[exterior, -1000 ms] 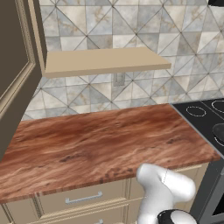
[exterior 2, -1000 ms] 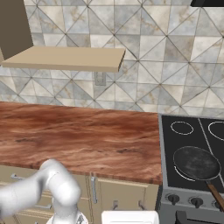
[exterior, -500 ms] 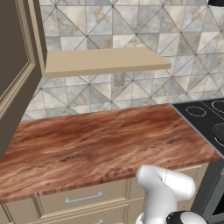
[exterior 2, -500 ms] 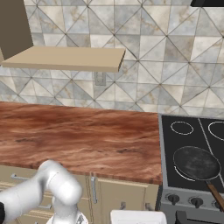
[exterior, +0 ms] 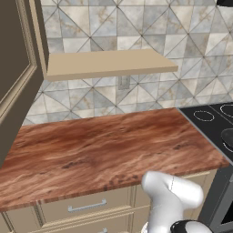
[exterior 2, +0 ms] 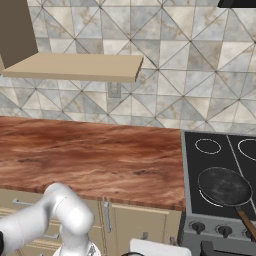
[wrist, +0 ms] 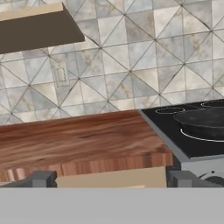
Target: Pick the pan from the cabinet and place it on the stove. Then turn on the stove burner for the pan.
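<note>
The pan (exterior 2: 224,186) already sits on the stove (exterior 2: 215,165), on a front burner ring, its handle running toward the stove's front edge; what remains, I judge, is the burner knob (exterior 2: 199,227). In the hand view the gripper (wrist: 109,179) hangs low in front of the table (wrist: 78,144), jaws spread wide and empty, with the pan ahead and to its right. The knobs lie below the pan on the stove front; the right base view shows them, while the hand view shows the pan side-on.
</note>
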